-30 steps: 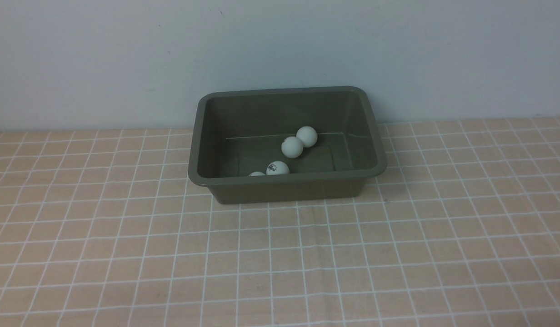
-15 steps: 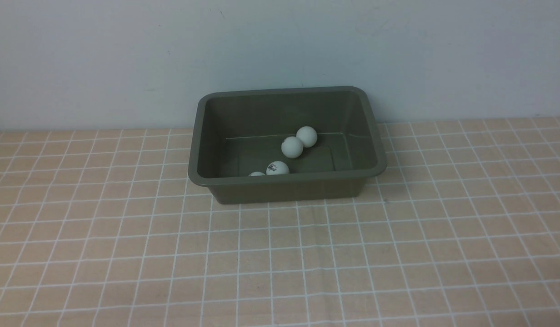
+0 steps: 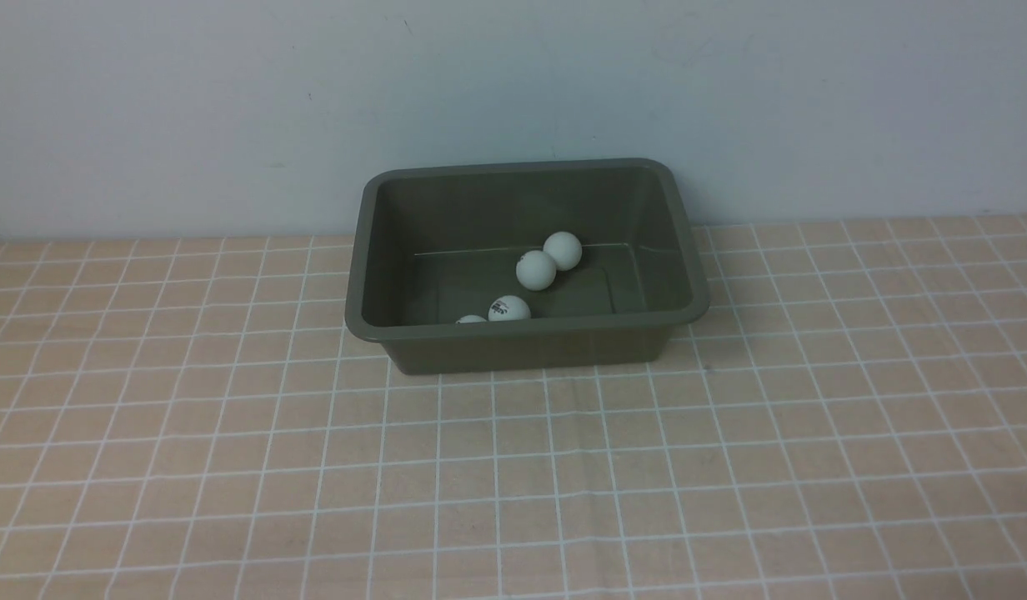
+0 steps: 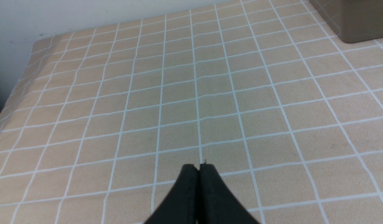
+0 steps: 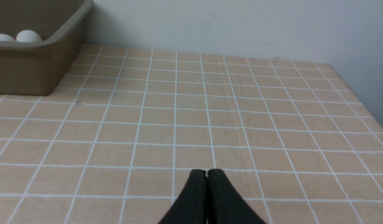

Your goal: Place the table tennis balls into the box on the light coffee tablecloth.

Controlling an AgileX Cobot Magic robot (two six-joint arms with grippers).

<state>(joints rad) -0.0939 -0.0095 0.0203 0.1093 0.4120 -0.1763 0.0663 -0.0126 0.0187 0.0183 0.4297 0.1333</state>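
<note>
Checked tablecloth (image 4: 117,93), both fingers (image 4: 207,189) pressed together, low

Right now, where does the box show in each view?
Front: box at center, against the wall, balls inside.
Left wrist: only a lower corner at the top right edge.
Right wrist: a corner at top left, two balls visible.
Shared landmark: the checked cloth.

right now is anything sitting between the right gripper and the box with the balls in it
Nothing visible does. In the right wrist view, only bare light coffee tablecloth lies between the shut right gripper and the box. Two table tennis balls show over its rim; the front view shows four already inside.
</note>
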